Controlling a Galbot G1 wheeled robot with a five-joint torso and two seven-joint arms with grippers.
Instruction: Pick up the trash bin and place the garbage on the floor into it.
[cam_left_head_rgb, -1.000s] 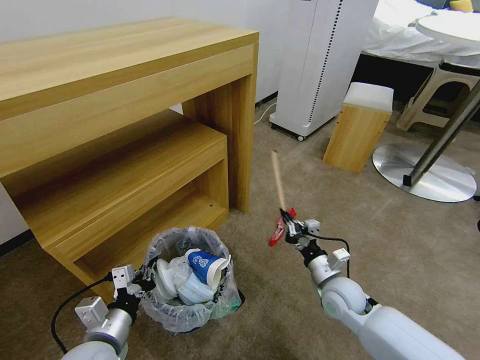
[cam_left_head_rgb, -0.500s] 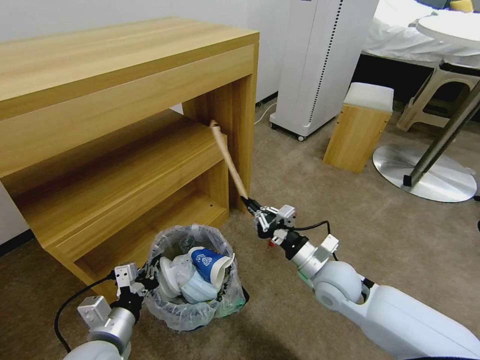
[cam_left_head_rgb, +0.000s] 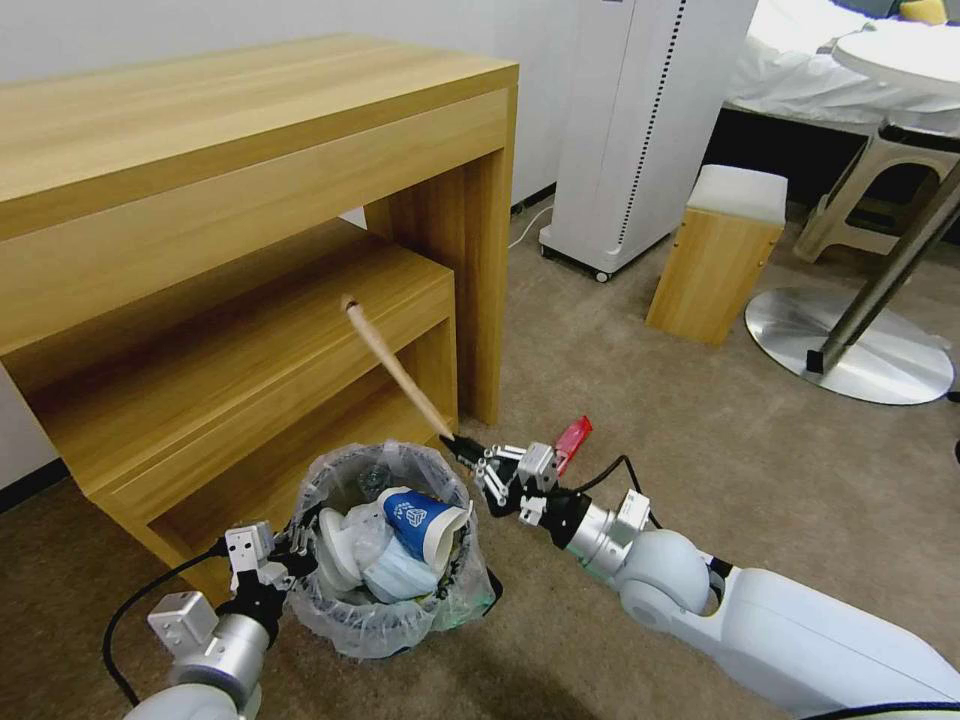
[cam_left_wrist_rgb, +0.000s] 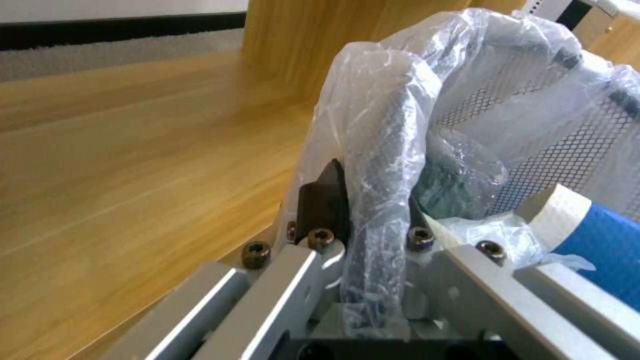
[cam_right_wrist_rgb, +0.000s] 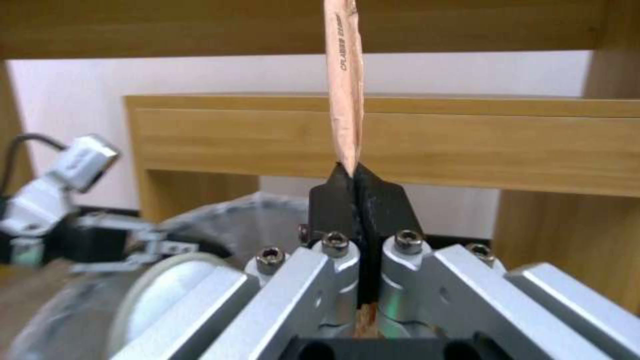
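One trash bin (cam_left_head_rgb: 390, 600) is held up by its rim in the left claw, holding one blue-white cup (cam_left_head_rgb: 420, 525), one pale blue mask (cam_left_head_rgb: 395, 580) and one white slipper (a second cannot be made out). One wooden stick (cam_left_head_rgb: 395, 365). One red wrapper (cam_left_head_rgb: 572, 440). One wooden table (cam_left_head_rgb: 250, 130). One wooden stool (cam_left_head_rgb: 718, 255).

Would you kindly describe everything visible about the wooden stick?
The wooden stick is long, thin and pale tan, with small print along it in the right wrist view. The right claw is shut on its lower end, beside the trash bin rim. It tilts up toward the wooden shelf unit, its free end in the air.
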